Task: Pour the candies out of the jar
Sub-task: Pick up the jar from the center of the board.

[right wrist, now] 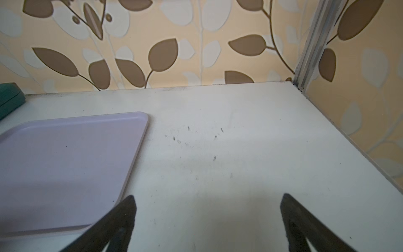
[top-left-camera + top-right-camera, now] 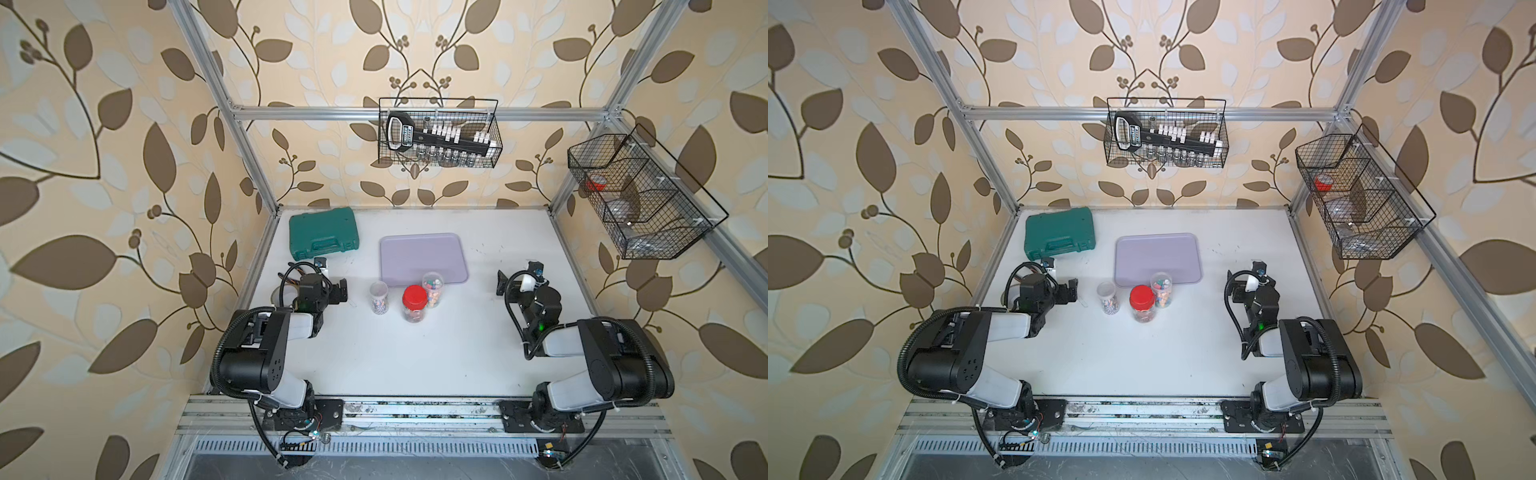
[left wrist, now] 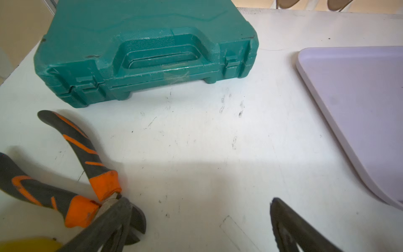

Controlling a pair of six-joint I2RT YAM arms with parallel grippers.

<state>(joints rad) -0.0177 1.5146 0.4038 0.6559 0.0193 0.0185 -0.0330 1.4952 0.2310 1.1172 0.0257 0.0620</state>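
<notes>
Tray (image 2: 424,253) on the table (image 2: 415,365), centre-far. Case (image 2: 324,233) to its left, far corner. Pliers (image 3: 87,174) near of the case, left side. Three jars in a row just near of the tray: left jar (image 2: 378,298), lidded jar (image 2: 414,303) nearest, right jar (image 2: 433,280) at the tray's near edge, candies (image 2: 433,296) inside.

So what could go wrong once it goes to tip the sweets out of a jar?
The red-lidded jar, the clear jar to its left and the clear jar to its right stand close together by the lilac tray; a pincer closing on one might topple a neighbour.
The red lid is still on, so tipping that jar would probably pour nothing.
The pliers lie right beside the open left pincer, which might snag them.
</notes>
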